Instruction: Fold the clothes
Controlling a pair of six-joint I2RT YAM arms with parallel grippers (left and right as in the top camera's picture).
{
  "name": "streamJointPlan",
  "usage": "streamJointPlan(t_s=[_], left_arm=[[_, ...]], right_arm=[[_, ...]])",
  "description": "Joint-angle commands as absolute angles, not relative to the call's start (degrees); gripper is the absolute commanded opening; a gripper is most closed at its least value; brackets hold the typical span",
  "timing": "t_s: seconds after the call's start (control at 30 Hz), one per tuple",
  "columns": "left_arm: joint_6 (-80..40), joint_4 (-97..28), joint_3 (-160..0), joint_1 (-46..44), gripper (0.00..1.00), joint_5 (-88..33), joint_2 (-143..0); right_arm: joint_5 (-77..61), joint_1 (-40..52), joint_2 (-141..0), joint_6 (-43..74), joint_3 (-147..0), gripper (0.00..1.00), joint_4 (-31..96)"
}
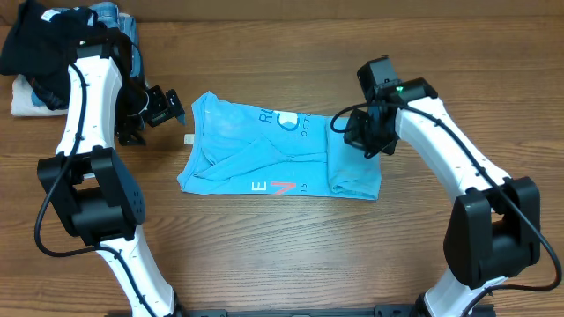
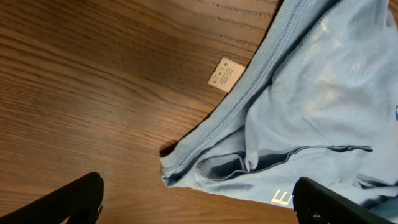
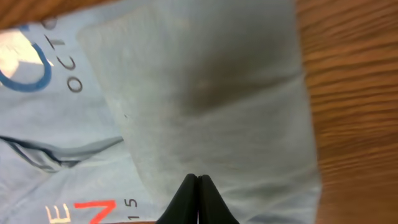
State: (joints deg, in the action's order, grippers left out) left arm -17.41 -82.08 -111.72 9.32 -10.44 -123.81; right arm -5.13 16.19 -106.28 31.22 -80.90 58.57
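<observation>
T-shirt [image 1: 278, 154], sky-blue, loosely folded oblong, red-and-white lettering [image 1: 275, 187] upward

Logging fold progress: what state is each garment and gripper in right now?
T-shirt: partly folded, lying flat.
Left gripper: open, empty, beside the shirt's collar edge.
Right gripper: shut, above the shirt.
Black garment: heaped, unfolded.
</observation>
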Motion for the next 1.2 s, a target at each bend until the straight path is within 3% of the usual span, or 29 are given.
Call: streamJointPlan(t_s=[0.0, 0.43, 0.73, 0.9, 1.17], left_arm=[[-16.32, -82.17, -111.79, 8.29, 1.0, -10.55, -123.26], [-16.29, -82.3, -111.79, 7.66, 1.0, -10.55, -123.26], [-16.29, -82.24, -111.79, 7.66, 1.0, -10.55, -123.26], [-16.29, -82.26, -111.79, 7.46, 1.0, -10.55, -123.26], [-16.27, -82.21, -111.79, 7.46, 1.0, -10.52, -123.26]], right_arm=[[-11.09, 16.75, -106.85, 29.98, -76.18, 0.04, 55.64], [-19.22, 19.38, -106.83, 30.24, -64.77, 0.04, 46.72], [-19.16, 16.58, -105.67, 26.92, -79.94, 0.04, 57.25], [-19.14, 15.92, -105.67, 26.55, -84.51, 0.19, 52.69], [-19.16, 16.05, -109.47, 26.87, -84.36, 0.19, 48.21]])
